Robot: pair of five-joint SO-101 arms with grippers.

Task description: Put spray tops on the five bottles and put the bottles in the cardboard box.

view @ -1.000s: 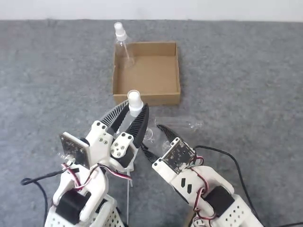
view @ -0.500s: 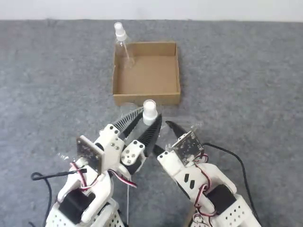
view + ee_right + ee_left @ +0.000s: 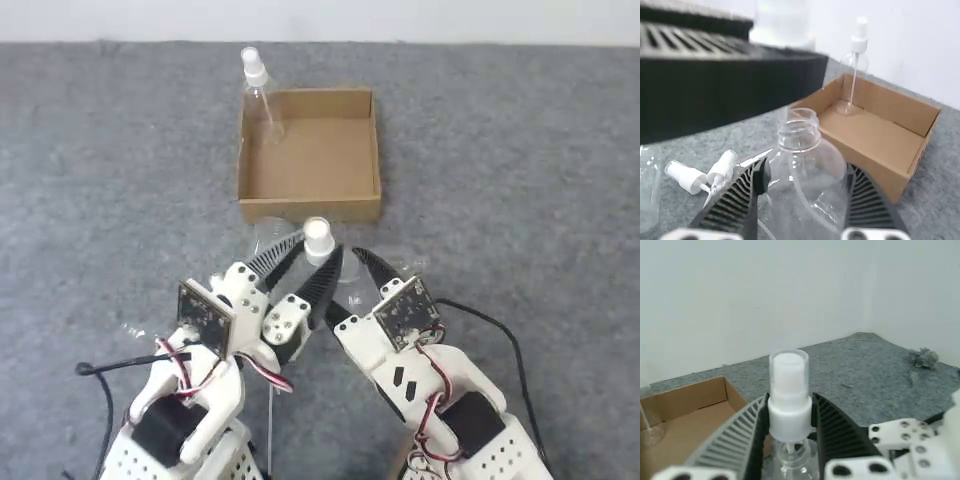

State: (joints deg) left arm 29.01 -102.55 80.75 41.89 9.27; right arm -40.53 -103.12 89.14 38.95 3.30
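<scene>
- Left gripper [image 3: 789, 412]: black ribbed fingers on a white body, closed around a white spray top [image 3: 788, 390].
- Right gripper [image 3: 805, 172]: black ribbed fingers, gripping a clear, colourless bottle [image 3: 802, 182].
- Beyond both grippers: a plain brown cardboard box [image 3: 310, 208]. In it stands a second bottle [image 3: 262, 100], clear with a white top.
- Beside the right gripper: loose white spray tops [image 3: 687, 176].
- Beneath both: a mottled grey table covering [image 3: 520, 150].

Uncapped bottle [image 3: 802, 152] — in right hand [image 3: 804, 182]

The high view looks down over the table [image 3: 520, 150]; both wrist views, close in, share the cardboard box [image 3: 890, 107].
</scene>
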